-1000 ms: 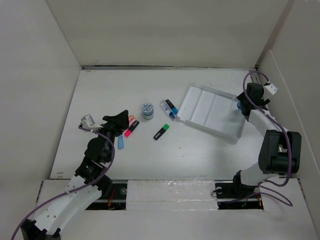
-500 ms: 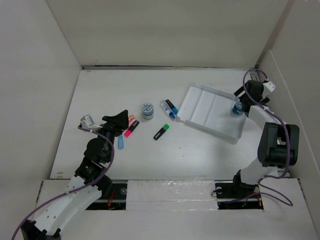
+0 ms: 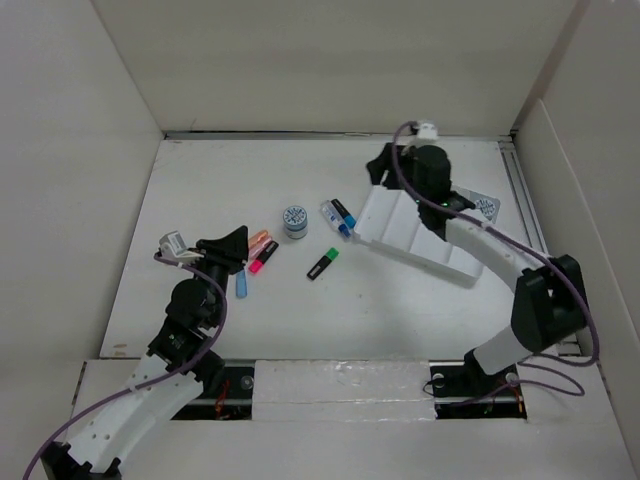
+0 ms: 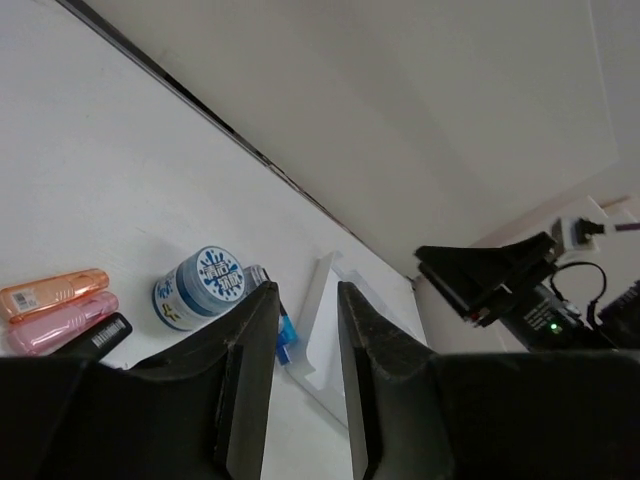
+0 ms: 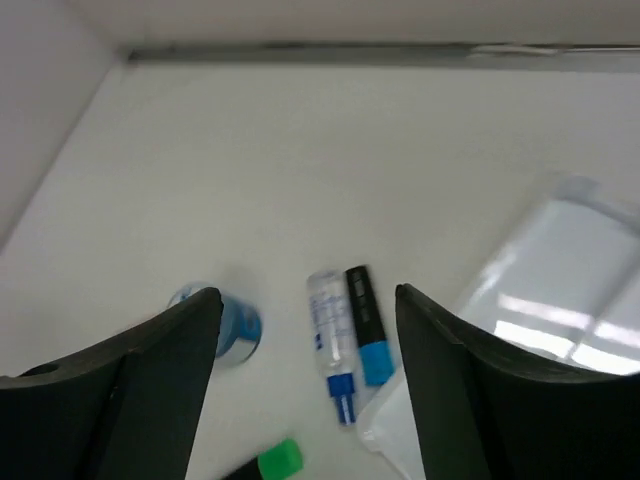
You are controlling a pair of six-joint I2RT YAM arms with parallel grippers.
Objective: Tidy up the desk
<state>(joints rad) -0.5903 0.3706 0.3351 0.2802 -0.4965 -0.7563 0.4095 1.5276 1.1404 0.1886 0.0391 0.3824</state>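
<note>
Above the desk (image 3: 200,180), the left gripper (image 4: 305,292) is held narrowly parted near the pink highlighter (image 3: 263,258), the right gripper (image 5: 307,296) spread wide over the compartment tray's (image 3: 420,225) far-left corner, both empty.

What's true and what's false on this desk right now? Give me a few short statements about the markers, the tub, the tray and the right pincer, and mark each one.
1. The green marker lies on the desk, outside the tray. True.
2. The round tub stands inside the tray. False: it stands on the desk, left of the tray.
3. The orange marker and the pink marker lie side by side. True.
4. The right pincer holds the blue marker. False: its jaws are open and empty, and the blue marker lies on the desk beside the tray.
</note>
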